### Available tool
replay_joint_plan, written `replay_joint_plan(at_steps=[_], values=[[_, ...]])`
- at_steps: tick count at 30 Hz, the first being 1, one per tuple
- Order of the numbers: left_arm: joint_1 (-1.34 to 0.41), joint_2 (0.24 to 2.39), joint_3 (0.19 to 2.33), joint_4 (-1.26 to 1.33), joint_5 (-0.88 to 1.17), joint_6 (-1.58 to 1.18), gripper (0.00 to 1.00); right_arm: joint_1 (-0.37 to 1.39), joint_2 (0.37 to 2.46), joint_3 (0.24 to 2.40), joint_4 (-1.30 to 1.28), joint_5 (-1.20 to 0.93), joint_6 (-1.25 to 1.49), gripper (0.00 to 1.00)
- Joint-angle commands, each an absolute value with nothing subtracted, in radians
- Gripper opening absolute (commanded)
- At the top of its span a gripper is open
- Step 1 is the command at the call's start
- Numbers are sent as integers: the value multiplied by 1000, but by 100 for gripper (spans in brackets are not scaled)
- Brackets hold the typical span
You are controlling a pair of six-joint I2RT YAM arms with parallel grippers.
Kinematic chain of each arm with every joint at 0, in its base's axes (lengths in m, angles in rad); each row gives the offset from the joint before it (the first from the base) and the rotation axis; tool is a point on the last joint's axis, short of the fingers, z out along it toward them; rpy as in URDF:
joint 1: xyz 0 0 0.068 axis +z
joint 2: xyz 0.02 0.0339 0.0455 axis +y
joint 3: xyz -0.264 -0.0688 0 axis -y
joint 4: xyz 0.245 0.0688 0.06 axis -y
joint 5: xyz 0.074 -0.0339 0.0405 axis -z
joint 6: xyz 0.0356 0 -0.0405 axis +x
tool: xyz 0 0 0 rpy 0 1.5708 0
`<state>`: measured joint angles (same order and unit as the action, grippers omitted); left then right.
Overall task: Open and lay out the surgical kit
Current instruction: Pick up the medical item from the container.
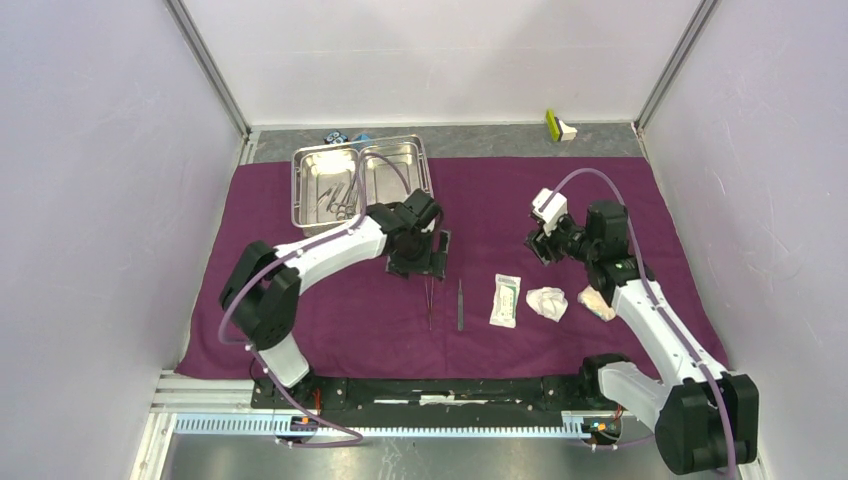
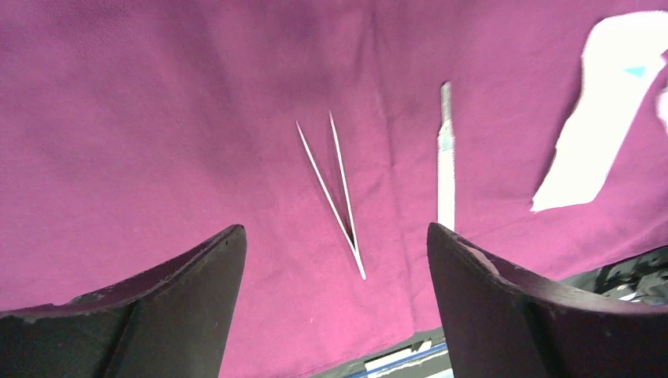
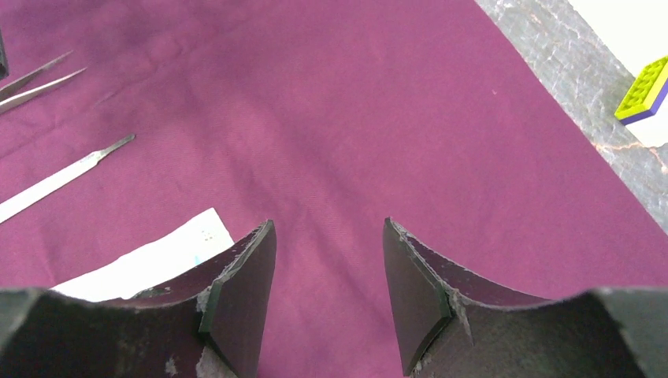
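Beneath your left gripper (image 2: pixel 335 231), fingers spread, the tweezers (image 2: pixel 353 246) lie free on the cloth (image 2: pixel 157 118); rise straight up, clear of the scalpel handle (image 2: pixel 446 157). Right gripper (image 3: pixel 329 228) gapes empty.

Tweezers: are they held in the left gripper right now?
No, the tweezers lie flat on the purple cloth, untouched by the open left gripper.

Tweezers (image 1: pixel 430 300), packet (image 1: pixel 506 300), gauze wads (image 1: pixel 547 302) on purple cloth (image 1: pixel 500 200).

Overhead and both close wrist views share the tweezers (image 2: pixel 344 229).
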<state>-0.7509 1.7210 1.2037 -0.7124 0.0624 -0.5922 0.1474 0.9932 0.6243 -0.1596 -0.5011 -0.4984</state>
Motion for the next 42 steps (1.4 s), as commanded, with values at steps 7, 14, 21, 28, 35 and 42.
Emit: replay_joint_plan(at_steps=[7,14,21,28,35,42], values=[[-568,1603,1395,-735,-130,-399,100,143,1082,700,35,-574,-448,59],[-328,1797,1637,-865,-22,-217,100,144,1138,709,80,-591,-419,59],[-161,1980,1761,-870,92,-4,97,143,1184,733,28,-598,-454,59],[-124,2107,1901,-870,-25,235,85,143,1225,754,3,-603,-486,59],[-88,2223,2001,-903,-14,302,63,141,1255,757,-46,-595,-512,59],[-57,2294,2043,-918,22,311,56,142,1281,758,-50,-597,-520,59]])
